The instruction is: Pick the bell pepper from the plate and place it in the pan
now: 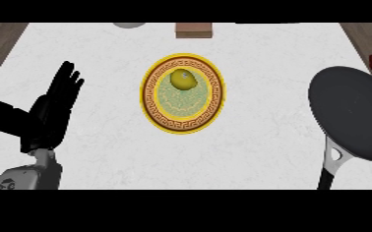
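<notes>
A: Left to right. Left hand (54,105) sits at the left edge of the frame, fingers straight and up, holding nothing. It's resting.

B: Pepper?

A: Yellow bell pepper (183,79) is on the plate (158,109), frame centre, in the plate's upper half. Plate has a gold rim with a key pattern and lies flat on the white tabletop (102,49). Nothing touches the pepper.

B: Pan?

A: Dark pan (345,105) is at the right edge, partly cut off by the frame, handle (330,169) pointing down and slightly left. It's well apart from the plate, with bare tabletop between them.

B: Right hand?

A: Not visible anywhere, so I can't tell its fingers.

B: So the pick hasn't started.

A: That's my read. Advice: the right hand suits this, since the pan is on that side. Come down over the pepper from above with the fingers spread, close around its body, and keep off the plate rim. Lift clear before moving right.

B: The stuff at the top?

A: A grey object (129,24) and a brown block (194,30) at the top edge, out of the path.
</notes>
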